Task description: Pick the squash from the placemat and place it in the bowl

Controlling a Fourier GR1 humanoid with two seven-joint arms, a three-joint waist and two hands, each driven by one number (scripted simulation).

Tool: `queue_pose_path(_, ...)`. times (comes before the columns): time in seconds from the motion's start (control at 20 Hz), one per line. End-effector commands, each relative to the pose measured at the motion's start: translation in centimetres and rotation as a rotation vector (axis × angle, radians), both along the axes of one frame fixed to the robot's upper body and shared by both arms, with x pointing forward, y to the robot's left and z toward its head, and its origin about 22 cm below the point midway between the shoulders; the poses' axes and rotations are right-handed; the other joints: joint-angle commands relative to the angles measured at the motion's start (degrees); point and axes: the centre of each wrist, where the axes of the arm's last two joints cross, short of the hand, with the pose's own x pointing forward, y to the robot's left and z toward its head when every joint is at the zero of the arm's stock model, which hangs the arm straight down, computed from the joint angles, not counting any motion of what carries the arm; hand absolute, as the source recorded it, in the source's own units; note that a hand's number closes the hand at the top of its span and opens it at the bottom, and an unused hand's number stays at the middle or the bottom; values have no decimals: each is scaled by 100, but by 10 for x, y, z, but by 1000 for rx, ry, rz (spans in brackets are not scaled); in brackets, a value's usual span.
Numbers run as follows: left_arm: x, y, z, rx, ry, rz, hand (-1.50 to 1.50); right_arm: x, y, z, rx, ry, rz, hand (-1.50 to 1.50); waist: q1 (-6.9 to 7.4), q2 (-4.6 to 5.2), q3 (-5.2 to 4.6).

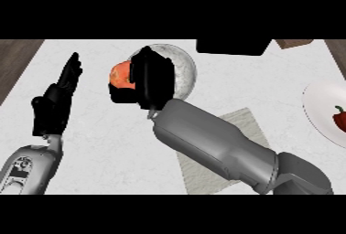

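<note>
An orange squash point(121, 74) sits in my right hand point(150, 77), whose black fingers curl round it and hide most of it. The hand holds it at the left rim of the grey bowl point(181, 64), partly over the bowl. The grey placemat point(223, 151) lies on the white counter below, largely covered by my right forearm. My left hand point(59, 93) rests open at the left, fingers straight and pointing up, holding nothing.
A white plate point(317, 109) with a red pepper point(339, 117) lies at the right edge. A black object point(229, 46) stands at the back, just right of the bowl. A brown block point(294, 43) shows at the back right.
</note>
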Motion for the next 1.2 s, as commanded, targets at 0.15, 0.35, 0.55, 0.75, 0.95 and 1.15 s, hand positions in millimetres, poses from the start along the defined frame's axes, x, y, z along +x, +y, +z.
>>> queue_pose_path(0.15, -5, 1, 7, 9, -10, 14, 0, 42, -30, -28, -173, -29, -173, 150, -15, 8, 4)
queue_pose_path(0.35, -5, -3, -1, 1, -1, -4, 0, 57, -63, -59, -183, -28, -220, 150, 32, 78, 8)
queue_pose_path(0.55, 4, -9, 12, -6, -27, -9, 0, 64, -70, -53, -54, 45, -241, 150, 88, 132, 16)
queue_pose_path(0.75, -3, -4, 9, 4, -36, -33, 0, 61, -79, -66, 15, 156, -192, -150, 224, 183, 22)
queue_pose_path(0.95, 4, -6, 15, 3, -32, -26, 0, 62, -78, -55, 103, 104, -78, -150, 127, 166, 27)
queue_pose_path(1.15, 2, -20, 9, -11, -45, -36, 0, 66, -83, -51, 192, 34, -68, -150, 185, 172, 27)
